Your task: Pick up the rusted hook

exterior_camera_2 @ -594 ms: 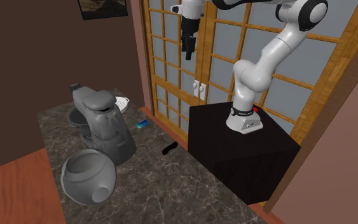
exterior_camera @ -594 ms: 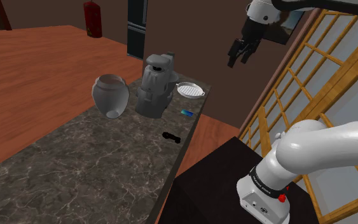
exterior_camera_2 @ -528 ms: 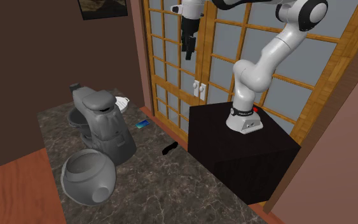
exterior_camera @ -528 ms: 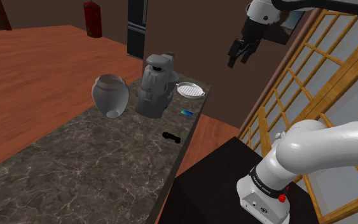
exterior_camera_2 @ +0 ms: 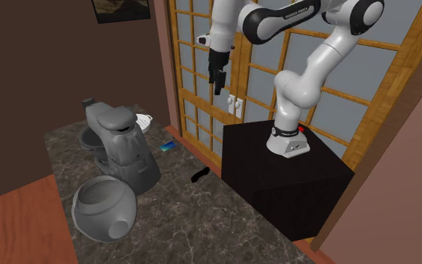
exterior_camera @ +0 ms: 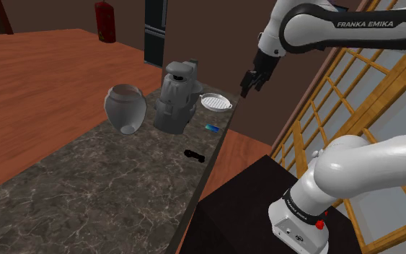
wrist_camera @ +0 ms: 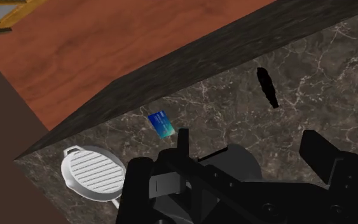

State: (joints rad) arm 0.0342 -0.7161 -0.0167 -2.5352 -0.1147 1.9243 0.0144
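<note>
The hook [exterior_camera: 195,155] is a small black piece lying flat on the dark marble counter [exterior_camera: 100,187], near the counter's edge on the stand's side. It also lies on the marble as the hook [exterior_camera_2: 199,175] and the hook [wrist_camera: 267,87]. My black gripper [exterior_camera: 249,81] hangs high in the air above the counter's far corner, well apart from the hook. The gripper [exterior_camera_2: 216,77] points down. The gripper [wrist_camera: 247,145] has its fingers standing apart with nothing between them.
A grey machine [exterior_camera: 176,97] and a grey round pot [exterior_camera: 125,107] stand on the counter beyond the hook. A white round grill pan [exterior_camera: 217,102] and a blue card [exterior_camera: 210,128] lie near the far corner. The black stand [exterior_camera_2: 284,176] adjoins the counter.
The arm has swung down and toward the shoulder view's left, bringing the gripper lower and closer to the counter's far corner. The hook has not moved.
</note>
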